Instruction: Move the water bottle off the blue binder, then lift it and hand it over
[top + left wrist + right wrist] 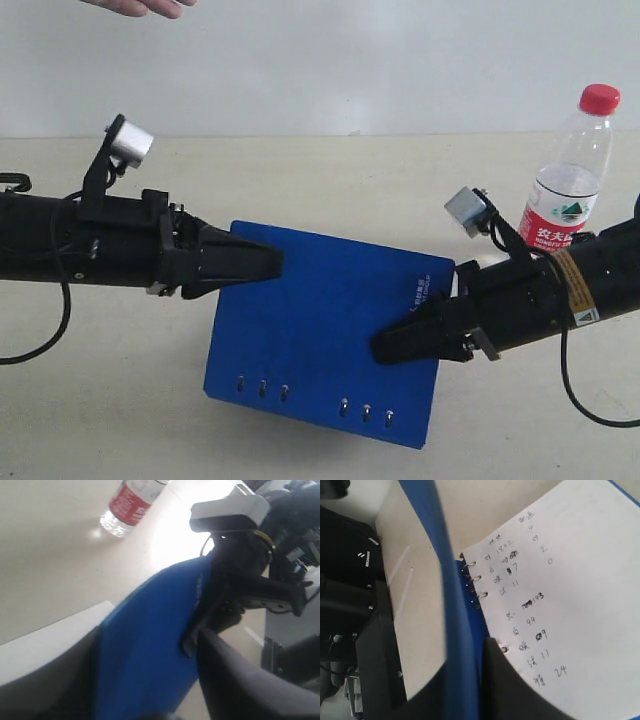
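On the pale worktop [120,420], the clear plastic red-capped water bottle [570,190] stands off the flat blue binder [320,340], which the right claw [385,348] pinches, left claw [272,262] released; handover remains.

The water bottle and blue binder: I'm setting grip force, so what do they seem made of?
The water bottle looks like thin clear plastic, glossy and see-through; its red cap looks like opaque plastic. The blue binder probably has a stiff board or plastic cover, smooth matte blue; inside, white paper pages sit on shiny, metal-looking rings.
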